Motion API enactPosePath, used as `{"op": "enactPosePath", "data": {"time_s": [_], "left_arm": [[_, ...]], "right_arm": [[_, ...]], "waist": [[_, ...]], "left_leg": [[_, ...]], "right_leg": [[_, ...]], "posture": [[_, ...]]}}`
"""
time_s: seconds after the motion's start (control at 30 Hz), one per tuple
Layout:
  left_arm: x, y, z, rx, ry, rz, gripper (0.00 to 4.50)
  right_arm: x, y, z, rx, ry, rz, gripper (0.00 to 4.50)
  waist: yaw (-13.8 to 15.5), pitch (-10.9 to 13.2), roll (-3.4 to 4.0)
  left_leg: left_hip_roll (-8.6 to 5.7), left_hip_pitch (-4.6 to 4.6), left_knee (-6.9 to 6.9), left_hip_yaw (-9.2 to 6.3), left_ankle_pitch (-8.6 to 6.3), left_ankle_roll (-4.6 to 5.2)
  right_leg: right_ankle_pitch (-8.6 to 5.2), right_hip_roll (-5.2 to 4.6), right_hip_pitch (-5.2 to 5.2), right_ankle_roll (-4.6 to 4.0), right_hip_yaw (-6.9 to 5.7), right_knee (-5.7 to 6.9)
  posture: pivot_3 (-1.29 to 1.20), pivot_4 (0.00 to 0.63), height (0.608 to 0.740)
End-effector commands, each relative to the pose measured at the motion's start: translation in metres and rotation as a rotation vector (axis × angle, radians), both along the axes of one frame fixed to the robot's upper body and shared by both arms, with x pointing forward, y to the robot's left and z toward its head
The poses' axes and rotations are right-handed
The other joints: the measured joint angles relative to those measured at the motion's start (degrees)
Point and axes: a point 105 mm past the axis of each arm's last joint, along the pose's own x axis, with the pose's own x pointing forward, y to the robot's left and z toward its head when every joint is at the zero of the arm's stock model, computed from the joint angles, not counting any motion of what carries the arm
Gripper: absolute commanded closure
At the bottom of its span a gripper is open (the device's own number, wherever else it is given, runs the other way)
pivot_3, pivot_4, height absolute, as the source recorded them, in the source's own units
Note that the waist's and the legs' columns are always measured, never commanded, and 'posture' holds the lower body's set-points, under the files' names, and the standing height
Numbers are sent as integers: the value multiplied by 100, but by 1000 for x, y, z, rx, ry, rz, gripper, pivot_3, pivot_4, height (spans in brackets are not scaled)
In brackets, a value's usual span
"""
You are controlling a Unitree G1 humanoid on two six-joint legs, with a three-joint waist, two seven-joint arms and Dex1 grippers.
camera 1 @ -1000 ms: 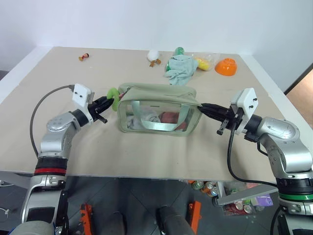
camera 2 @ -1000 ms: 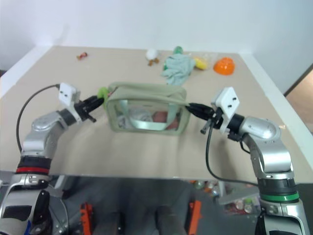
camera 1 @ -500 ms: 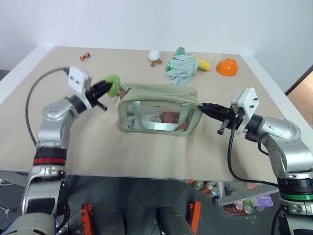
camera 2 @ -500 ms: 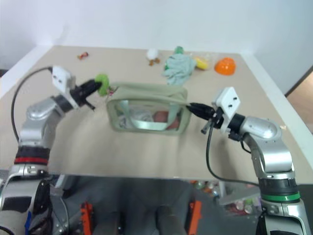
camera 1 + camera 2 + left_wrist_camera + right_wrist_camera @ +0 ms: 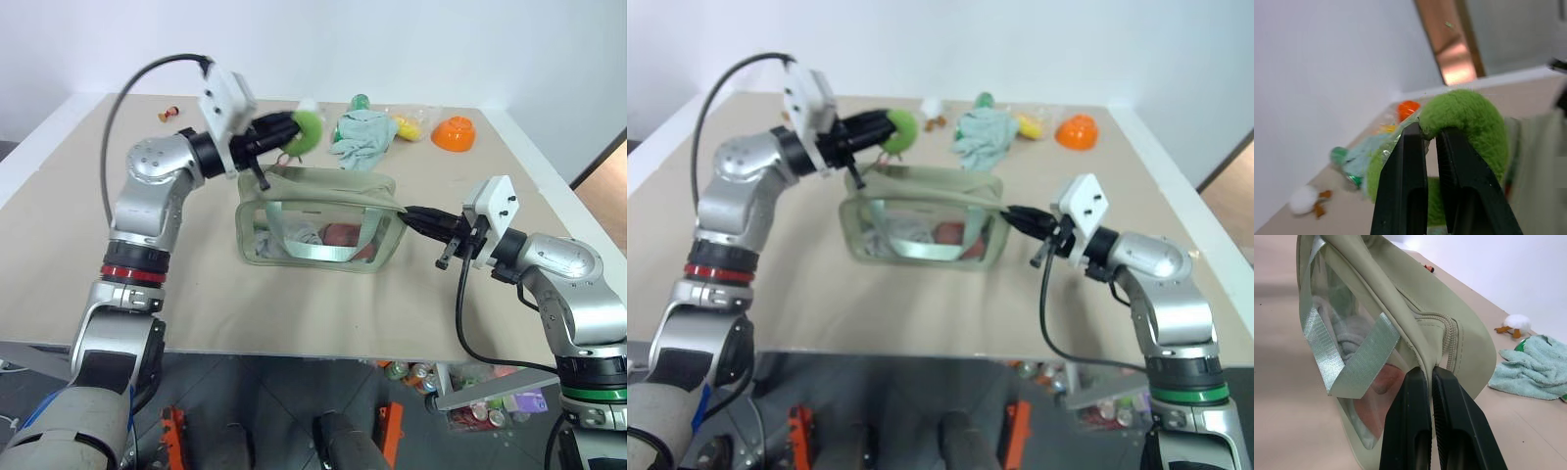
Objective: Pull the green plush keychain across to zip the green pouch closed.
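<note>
The green pouch stands mid-table, boxy, with clear sides and a pale webbing handle. My left gripper is shut on the green plush keychain and holds it in the air above the pouch's far left corner. In the left wrist view the fuzzy keychain arches over the two closed fingers. My right gripper is shut on the pouch's right end. The right wrist view has the zipper running up from the pinched fabric at the fingertips.
At the table's far side lie a pale mint cloth, an orange bowl, a yellow item, a white toy and a small toy. The table drops off close behind my right arm.
My left gripper has lifted the plush keychain up and to the right, from beside the pouch's left end to above its far left corner. The right gripper has kept still.
</note>
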Motion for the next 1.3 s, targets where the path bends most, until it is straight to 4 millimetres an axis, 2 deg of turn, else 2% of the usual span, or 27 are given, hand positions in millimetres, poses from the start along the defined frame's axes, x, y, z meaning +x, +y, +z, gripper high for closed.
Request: {"op": "enactPosePath", "data": {"time_s": [0.03, 0.2, 0.3, 0.43, 0.47, 0.5, 0.63, 0.83, 1.0, 1.1, 1.2, 1.3], "left_arm": [[-7, -6, 4, 94, -50, -45, 4055], [-6, 3, -8, 200, -21, -51, 4055], [-3, 8, -5, 194, -19, -28, 3271], [-4, 13, 2, 168, -18, -23, 1969], [-5, 14, 3, 167, -19, -26, 1874], [-6, 15, 4, 169, -24, -30, 1259], [-12, 20, 12, 167, -45, -41, 17], [-11, 38, 16, 167, -52, 19, 17], [-8, 64, 13, 137, -16, 107, 17], [-17, 77, 9, 63, 47, 111, 17], [-29, 93, -7, -27, 165, 137, 17], [-43, 96, -20, -108, 269, 128, 17]], "right_arm": [[-2, -1, 7, -9, -39, -12, 4500], [-3, -2, 6, -4, -38, -18, 4500], [-2, -1, 6, -3, -40, -18, 4500], [0, 1, 7, -1, -41, -10, 4500], [0, 1, 7, -1, -41, -8, 4500], [0, 2, 7, -1, -41, -7, 4500], [0, 3, 6, -3, -40, -1, 4500], [1, 4, 7, -6, -40, 5, 4500], [1, 4, 7, -14, -39, 11, 4500], [1, 3, 7, -14, -39, 10, 4500], [1, 2, 6, -16, -39, 9, 4500], [1, 1, 6, -17, -36, 8, 4500]], "waist": [[-1, 0, 0], [0, 0, 1], [1, 0, 1], [1, 0, 1], [1, 0, 1], [2, 0, 1], [0, 0, 1], [-1, 1, 1], [-11, 0, 4], [-13, 0, 4], [-16, 0, 5], [-9, 0, 4]], "left_leg": [[0, 0, 0, 1, 0, 0], [0, 1, -1, -1, 0, 0], [0, 0, 1, -1, 0, 0], [0, -2, 7, -1, 0, 0], [0, -2, 7, -1, 0, 0], [0, -2, 7, -1, 0, 0], [0, -2, 6, -2, 0, 1], [0, -2, 6, -2, 0, 1], [0, -1, 6, -2, 0, 1], [3, 0, 6, -2, 0, 1], [6, -2, 7, -3, 0, 2], [8, -2, 8, -5, 0, 1]], "right_leg": [[0, 0, -1, 0, 1, 0], [-1, 1, -1, 1, 0, 0], [-1, -1, 0, 1, 0, 0], [-1, -1, 1, 1, 0, 0], [-1, -1, 1, 1, 0, 0], [-1, 0, 1, 1, 0, 0], [-1, 0, 0, 1, 0, 2], [-1, 0, 0, 1, 0, 2], [-1, 0, -1, 1, -1, 6], [-1, 1, -2, 1, -1, 8], [-2, 0, -3, 2, -4, 11], [-2, 0, -4, 2, -8, 11]], "posture": [[0, 150, 740], [0, 150, 740], [0, 150, 740], [0, 150, 740], [0, 150, 740], [0, 150, 740], [0, 150, 740], [0, 150, 740], [0, 150, 740], [0, 150, 740], [0, 150, 740], [0, 150, 740]]}}
